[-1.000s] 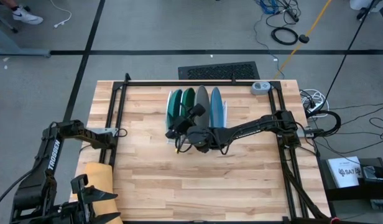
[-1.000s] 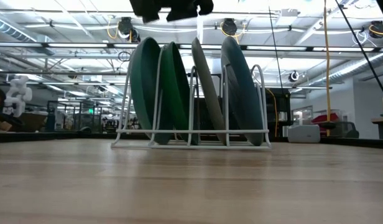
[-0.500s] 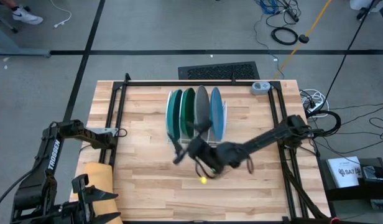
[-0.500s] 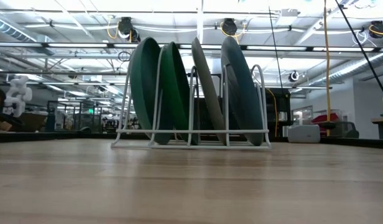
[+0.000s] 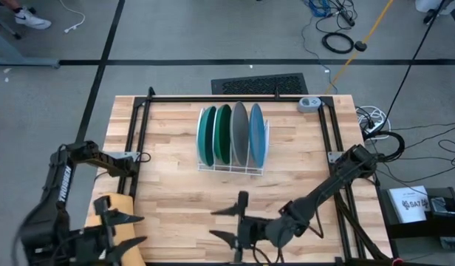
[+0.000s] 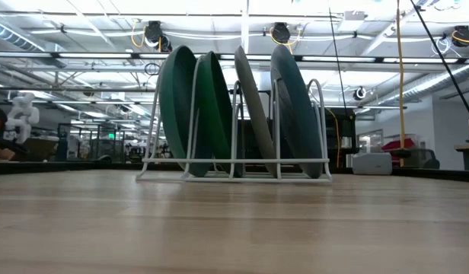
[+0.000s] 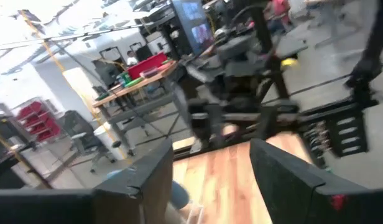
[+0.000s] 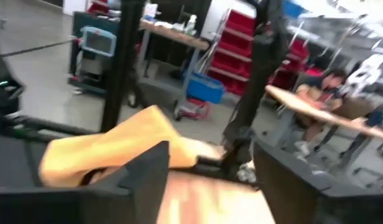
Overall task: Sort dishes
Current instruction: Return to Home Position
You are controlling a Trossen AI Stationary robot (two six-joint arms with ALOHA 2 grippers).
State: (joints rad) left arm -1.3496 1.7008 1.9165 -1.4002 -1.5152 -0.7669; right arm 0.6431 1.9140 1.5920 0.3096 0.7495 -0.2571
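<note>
The jaws of the left gripper (image 5: 137,229) are spread wide and nothing is held between them. In the left wrist view its two dark fingers (image 7: 145,183) are shown well apart, with a strip of wooden bench (image 7: 219,180) seen between them. The jaws of the right gripper (image 5: 216,224) are likewise opened wide and left empty.

The left gripper is found at the front left corner of the bench (image 5: 176,193), over the yellow cloth (image 5: 124,203) that is draped at that edge. The right gripper is held near the front edge, about midway along it, and is turned toward the left arm. The yellow cloth (image 8: 110,149) is seen beyond its fingers (image 8: 145,180), and a seated person (image 8: 325,87) is glimpsed at a table in the room behind.

The white wire rack (image 5: 231,168) is set toward the back middle of the bench, well apart from both grippers. All four plates are stood on edge in its slots, side by side. From the left, they are the teal plate (image 5: 207,137), the dark green plate (image 5: 222,135), the grey plate (image 5: 240,134) and the blue plate (image 5: 257,137). In the low view the grey plate (image 6: 253,106) is seen tilted, its top leaned toward the dark green plate (image 6: 215,110).
</note>
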